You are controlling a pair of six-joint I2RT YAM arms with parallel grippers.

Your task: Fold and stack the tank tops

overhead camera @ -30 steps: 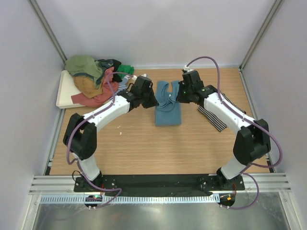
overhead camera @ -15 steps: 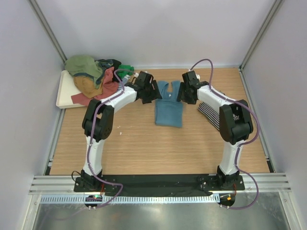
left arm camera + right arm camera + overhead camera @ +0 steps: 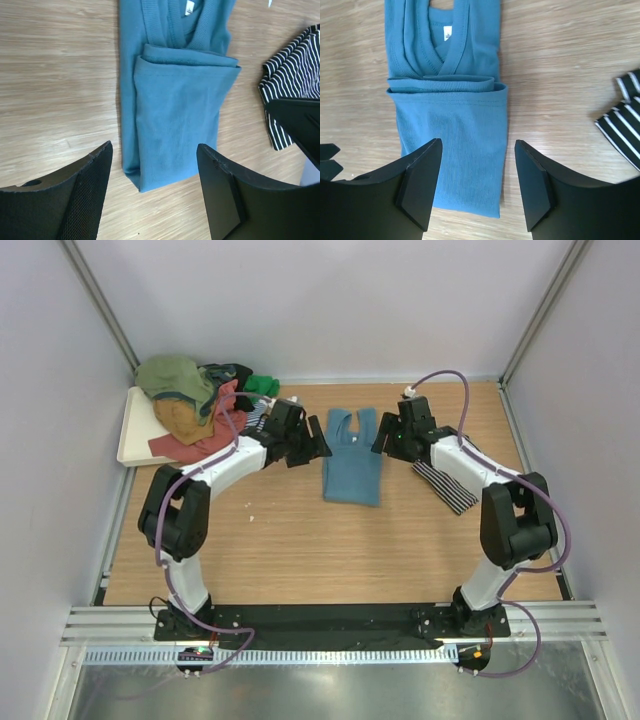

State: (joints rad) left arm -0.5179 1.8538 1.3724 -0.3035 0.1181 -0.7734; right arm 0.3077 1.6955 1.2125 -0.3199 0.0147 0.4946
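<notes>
A teal-blue tank top (image 3: 352, 468) lies folded at the middle of the table, its lower half doubled over the straps, which point toward the back wall. My left gripper (image 3: 312, 445) stands open just left of its straps, nothing between the fingers. My right gripper (image 3: 384, 440) stands open just right of them, also empty. In the left wrist view the teal top (image 3: 177, 115) shows beyond the left gripper (image 3: 154, 150). The right wrist view shows the teal top (image 3: 452, 130) beyond the right gripper (image 3: 478, 142). A black-and-white striped tank top (image 3: 443, 487) lies folded to the right, under the right arm.
A heap of tank tops (image 3: 195, 405) in olive, mustard, coral, black and green spills over a white tray (image 3: 132, 435) at the back left. Grey walls close in the table on three sides. The striped top (image 3: 295, 75) lies close beside the teal one.
Both grippers were shut near the teal top's straps and have opened, letting it go. Each has drawn a little outward, away from the cloth, which stays where it lay.
</notes>
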